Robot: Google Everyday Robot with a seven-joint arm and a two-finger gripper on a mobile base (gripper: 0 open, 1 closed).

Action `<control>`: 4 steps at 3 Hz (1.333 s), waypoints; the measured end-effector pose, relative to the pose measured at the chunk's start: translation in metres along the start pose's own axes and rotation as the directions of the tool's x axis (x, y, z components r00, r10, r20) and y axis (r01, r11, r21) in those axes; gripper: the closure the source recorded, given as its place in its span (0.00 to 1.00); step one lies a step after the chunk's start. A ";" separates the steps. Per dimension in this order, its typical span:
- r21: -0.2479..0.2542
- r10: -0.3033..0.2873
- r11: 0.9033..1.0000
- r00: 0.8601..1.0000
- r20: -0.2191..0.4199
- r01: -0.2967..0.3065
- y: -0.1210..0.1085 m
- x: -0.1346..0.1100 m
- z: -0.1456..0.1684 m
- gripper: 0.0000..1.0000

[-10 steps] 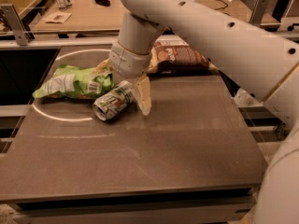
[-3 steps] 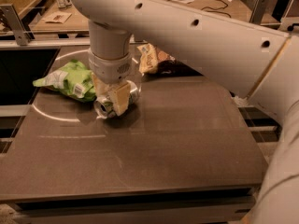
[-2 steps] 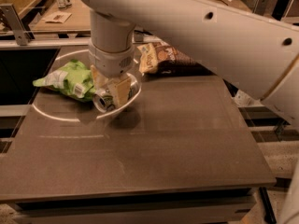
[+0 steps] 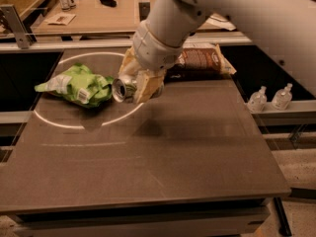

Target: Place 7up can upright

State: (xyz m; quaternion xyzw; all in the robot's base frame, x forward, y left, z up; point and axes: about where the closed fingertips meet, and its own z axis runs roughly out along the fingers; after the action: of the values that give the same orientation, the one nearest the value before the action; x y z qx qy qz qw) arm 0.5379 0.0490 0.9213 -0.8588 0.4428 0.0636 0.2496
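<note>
The 7up can (image 4: 124, 89) is held on its side above the dark table (image 4: 163, 157), its silver end facing left. My gripper (image 4: 137, 85) is shut on the can, its tan fingers on either side of it, and holds it clear of the table surface. A shadow falls on the table below it. The can hangs just right of the green chip bag (image 4: 76, 86).
A brown snack bag (image 4: 202, 58) lies at the table's back right, behind my arm. A white ring is marked on the table's left part (image 4: 49, 122). Two small clear bottles (image 4: 270, 98) stand on a ledge at the right. A wooden counter (image 4: 94, 14) runs behind.
My gripper closed on the lying can and has lifted it off the table, moving it up and a little right. The can still lies sideways in the fingers.
</note>
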 end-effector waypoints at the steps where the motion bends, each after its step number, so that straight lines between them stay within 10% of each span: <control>1: 0.126 0.139 0.979 0.976 0.166 -0.161 0.006 0.020 -0.019 1.00; 2: 0.194 0.243 0.926 0.905 0.349 -0.324 0.013 0.035 -0.027 1.00; 4: 0.233 0.296 0.809 0.717 0.631 -0.540 0.017 0.046 -0.042 1.00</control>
State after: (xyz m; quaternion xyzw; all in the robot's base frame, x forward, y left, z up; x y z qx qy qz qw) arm 0.5473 -0.0138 0.9363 -0.6033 0.5378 0.2793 0.5184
